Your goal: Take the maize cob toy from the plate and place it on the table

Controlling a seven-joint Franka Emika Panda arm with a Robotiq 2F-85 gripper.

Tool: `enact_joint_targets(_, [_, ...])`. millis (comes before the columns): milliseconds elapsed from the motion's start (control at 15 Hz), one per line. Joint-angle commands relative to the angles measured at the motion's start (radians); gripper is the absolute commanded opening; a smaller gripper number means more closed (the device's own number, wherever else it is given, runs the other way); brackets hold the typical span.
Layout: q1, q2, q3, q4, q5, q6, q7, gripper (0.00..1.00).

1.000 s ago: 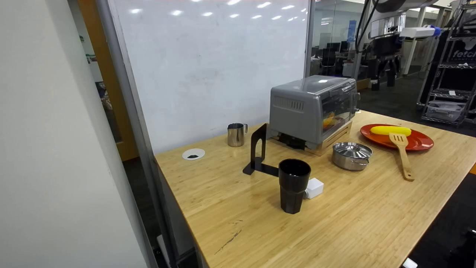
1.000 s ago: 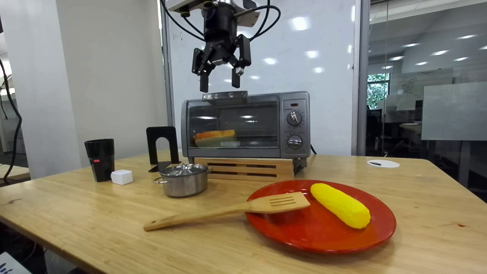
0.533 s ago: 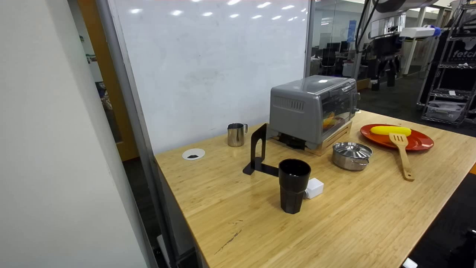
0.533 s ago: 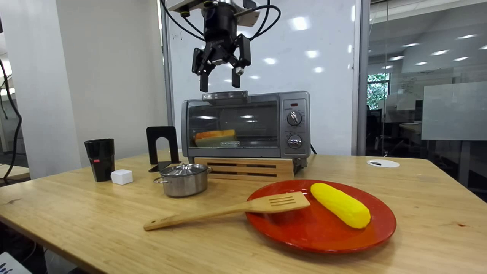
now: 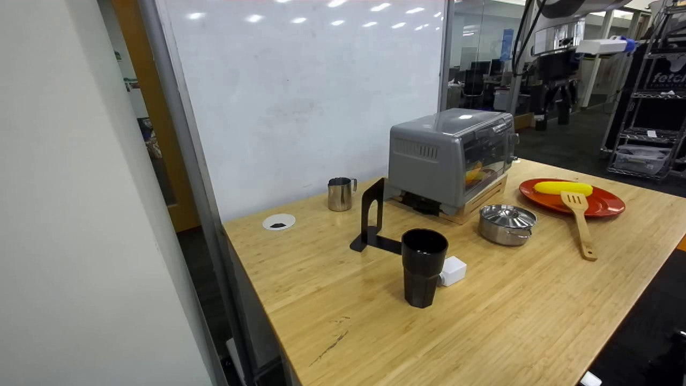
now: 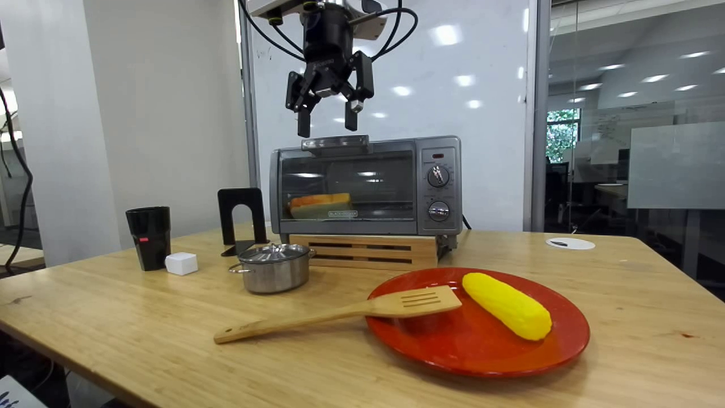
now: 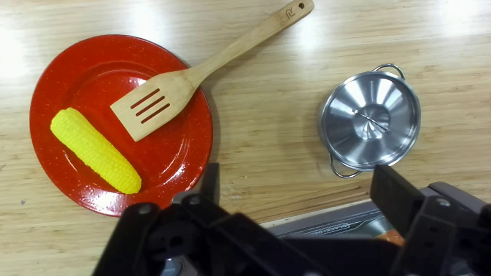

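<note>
The yellow maize cob toy lies on the red plate in both exterior views [image 5: 563, 188] [image 6: 507, 306] and in the wrist view [image 7: 96, 151]. The plate [image 5: 611, 205] rests on the light wooden table [image 5: 482, 332]; it also shows in an exterior view [image 6: 453, 354] and at the left of the wrist view [image 7: 115, 51]. My gripper [image 6: 327, 127] is open and empty, high above the table near the oven's top front edge. In the wrist view its fingers [image 7: 297, 170] are wide apart, with the plate beyond the left finger. The cob is fully visible there.
A wooden spatula [image 6: 340, 311] rests its head on the plate beside the cob. A lidded metal pot [image 6: 276, 269] stands left of it. A toaster oven [image 6: 362, 187] stands behind. A black cup [image 5: 423, 268], white block [image 5: 453, 271], black bookend [image 5: 372, 214] and metal pitcher [image 5: 341, 194] stand farther off.
</note>
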Motion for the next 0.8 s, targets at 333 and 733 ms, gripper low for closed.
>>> enact_joint_targets(333, [-0.024,0.0,0.026,0.003,-0.004,-0.003,0.002,1.0])
enact_joint_targets(733, [-0.032,0.022,0.026,0.031,0.01,-0.017,-0.018,1.0])
